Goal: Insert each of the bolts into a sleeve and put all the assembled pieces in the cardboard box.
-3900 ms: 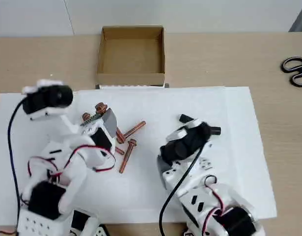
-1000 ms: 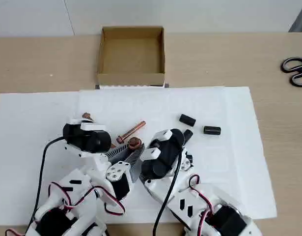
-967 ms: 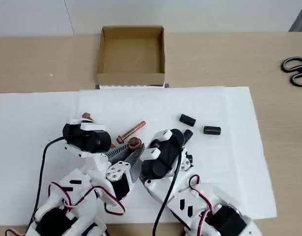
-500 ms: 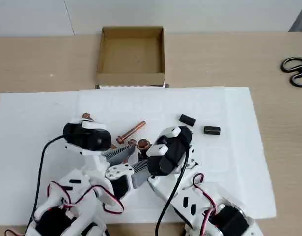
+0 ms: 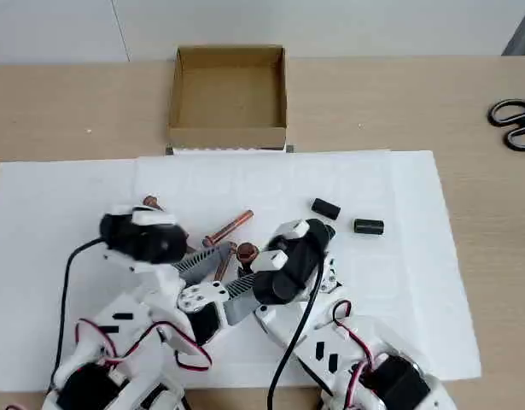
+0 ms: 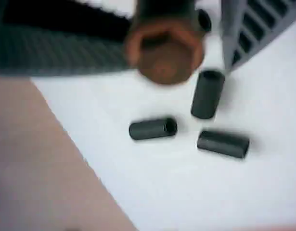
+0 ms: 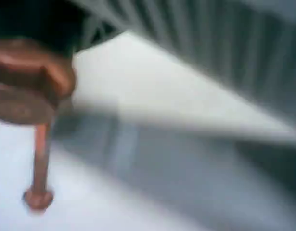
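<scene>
Straddling a bolt (image 5: 247,253), left claw (image 6: 179,45) spread open, right claw (image 5: 245,278) state unclear

A wooden table (image 5: 74,102) carries a white sheet (image 5: 416,290), a cardboard box (image 5: 228,137) and scissors (image 5: 514,122).

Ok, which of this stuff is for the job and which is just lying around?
For the job: cardboard box, copper bolts, black sleeves, bolt between the arms.
Lying about: scissors, white sheet under the parts.
</scene>
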You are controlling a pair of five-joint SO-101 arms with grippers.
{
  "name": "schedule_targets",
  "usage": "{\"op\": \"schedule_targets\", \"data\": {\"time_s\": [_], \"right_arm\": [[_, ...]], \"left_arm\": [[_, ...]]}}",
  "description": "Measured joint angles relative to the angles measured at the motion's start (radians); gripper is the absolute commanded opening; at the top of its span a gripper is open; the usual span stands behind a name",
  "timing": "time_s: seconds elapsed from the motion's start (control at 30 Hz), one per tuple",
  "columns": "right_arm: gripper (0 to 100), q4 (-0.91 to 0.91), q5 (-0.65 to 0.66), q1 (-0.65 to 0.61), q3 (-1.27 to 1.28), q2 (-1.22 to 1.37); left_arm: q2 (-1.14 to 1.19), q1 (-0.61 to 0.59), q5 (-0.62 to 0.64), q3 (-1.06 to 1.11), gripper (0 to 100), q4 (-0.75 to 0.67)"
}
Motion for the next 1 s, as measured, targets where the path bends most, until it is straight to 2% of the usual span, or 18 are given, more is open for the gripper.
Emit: {"op": "schedule_targets", "data": {"time_s": [0.13,0.2,0.43,0.57,0.73,0.9,1.0], "right_arm": [[0.3,0.0,0.0,-0.002,-0.002,0.0],[0.3,0.0,0.0,0.0,0.0,0.0],[0.3,0.0,0.0,0.0,0.0,0.0],[0.3,0.0,0.0,0.0,0.0,0.0],[0.3,0.0,0.0,0.006,0.0,0.0],[0.3,0.0,0.0,0.098,0.0,0.0],[0.3,0.023,0.0,0.192,0.015,0.0]], "left_arm": [[0.0,-0.035,-0.018,-0.029,30,-0.026],[0.0,-0.04,-0.025,-0.04,26,-0.026],[0.0,-0.051,-0.031,-0.044,0,-0.038],[0.0,-0.117,-0.031,-0.044,0,-0.038],[0.0,-0.273,-0.048,-0.041,1,-0.038],[-0.002,-0.411,-0.16,0.084,1,-0.038],[0.003,-0.45,-0.212,0.183,1,-0.038]]}}
